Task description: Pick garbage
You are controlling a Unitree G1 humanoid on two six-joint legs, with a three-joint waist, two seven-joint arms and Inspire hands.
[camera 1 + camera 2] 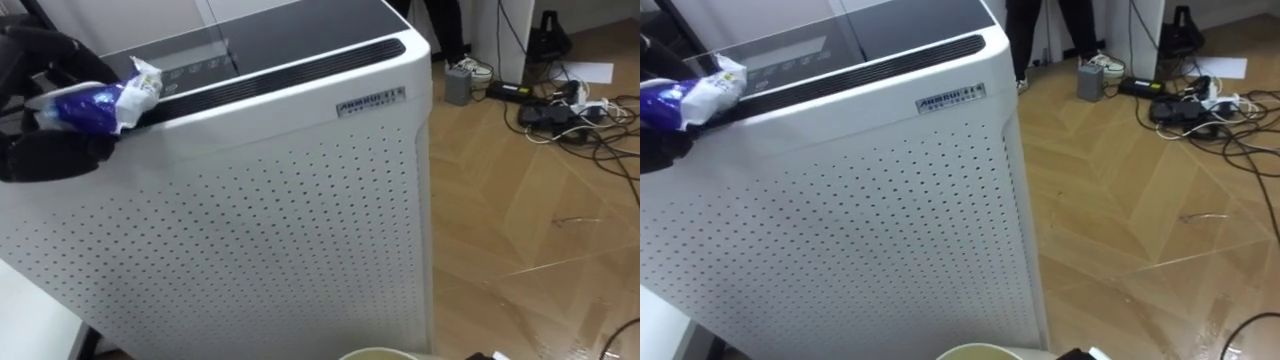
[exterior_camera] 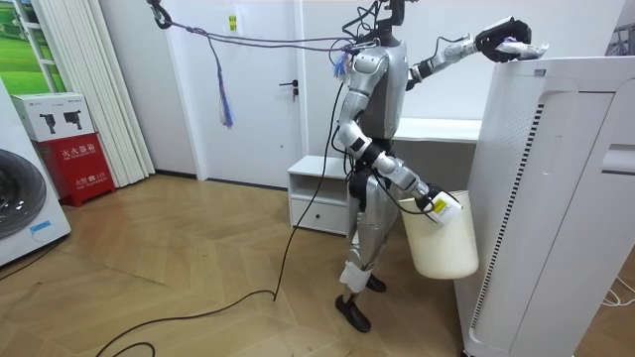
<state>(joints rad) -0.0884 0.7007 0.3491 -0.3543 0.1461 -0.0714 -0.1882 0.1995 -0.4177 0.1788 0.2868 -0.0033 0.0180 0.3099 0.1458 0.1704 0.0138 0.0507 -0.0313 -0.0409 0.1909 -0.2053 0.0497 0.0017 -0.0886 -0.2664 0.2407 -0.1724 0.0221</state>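
The left robot hand point(image 1: 45, 155) is clamped on the crumpled blue-and-white plastic wrapper point(image 1: 98, 100) at the top edge of the tall white perforated air purifier point(image 1: 300, 200). One crinkled end pokes out of the grip, so the slick film could slip free on lifting and fall down the purifier's side. The cream plastic bucket point(image 2: 442, 243) hangs low beside the purifier from the right robot hand point(image 2: 438, 202), which is clamped on the handle; a release from so far above could miss its mouth.
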